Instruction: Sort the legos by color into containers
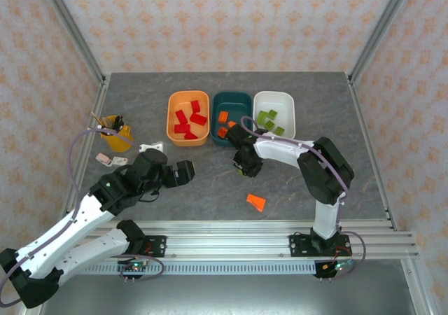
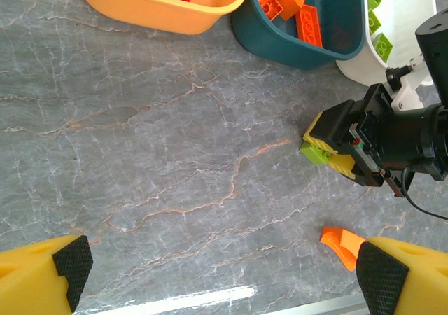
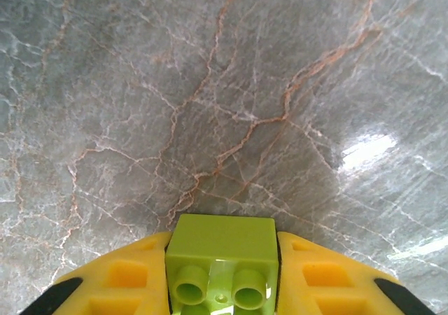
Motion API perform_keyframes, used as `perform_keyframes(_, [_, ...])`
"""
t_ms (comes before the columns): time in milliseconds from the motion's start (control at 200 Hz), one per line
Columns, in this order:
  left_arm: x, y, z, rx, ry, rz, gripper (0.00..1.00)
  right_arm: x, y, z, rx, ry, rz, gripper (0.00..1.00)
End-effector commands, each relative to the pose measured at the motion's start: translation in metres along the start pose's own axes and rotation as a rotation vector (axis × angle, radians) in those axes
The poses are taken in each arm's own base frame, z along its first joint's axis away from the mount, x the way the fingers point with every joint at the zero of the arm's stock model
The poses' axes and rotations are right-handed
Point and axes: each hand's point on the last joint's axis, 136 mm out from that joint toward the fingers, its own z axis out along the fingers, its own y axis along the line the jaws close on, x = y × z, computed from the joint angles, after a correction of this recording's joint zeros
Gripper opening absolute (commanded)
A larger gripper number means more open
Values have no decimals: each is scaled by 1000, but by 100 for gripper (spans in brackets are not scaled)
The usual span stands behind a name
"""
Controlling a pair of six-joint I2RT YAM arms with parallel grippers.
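right hand [image 3: 222, 283] is clamped on a yellow-green lego [image 3: 222, 255], studs facing the wrist cam, one yellow finger pressed to each side. from the top cam the right hand [image 1: 246, 162] is low over the grey marble surface [image 1: 210, 182], just in front of the teal tub [image 1: 232, 95]. can't tell if the brick actually touches the surface.

left hand [image 2: 224, 273] has its fingers wide apart with nothing between them. it hangs over bare surface on the near left side, pointed toward the tubs.

the three tubs sit side by side at the back: light orange tub [image 1: 171, 122] on the left with red legos [image 1: 187, 119] inside, the teal tub in the middle with orange legos [image 1: 223, 117], and the white tub [image 1: 274, 94] on the right with green legos [image 1: 269, 121].

there's one loose orange lego [image 1: 256, 202] lying on the surface near the front edge, well apart from the tubs. in the left wrist cam it's right next to that hand's right fingertip.

yellow cup [image 1: 115, 136] with pens sits off to the left.
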Motion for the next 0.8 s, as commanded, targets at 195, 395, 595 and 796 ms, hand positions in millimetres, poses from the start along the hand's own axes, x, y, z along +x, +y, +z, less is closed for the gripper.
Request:
perform_keyframes(195, [-28,-59,16,122,1,18,100,-79,-9,-104,-4,-268,-141,22])
perform_keyframes(395, [-68,-113,37,165,-24,27,100,-158,-23,-121,47,-304,-186,22])
perform_keyframes(595, [-93,-151,70,160,-8,70,100,-217,-18,-91,143,-273,-198,22])
perform_keyframes(796, [-103,-167,100,146,8,94,100,-252,-10,-65,187,-258,-187,22])
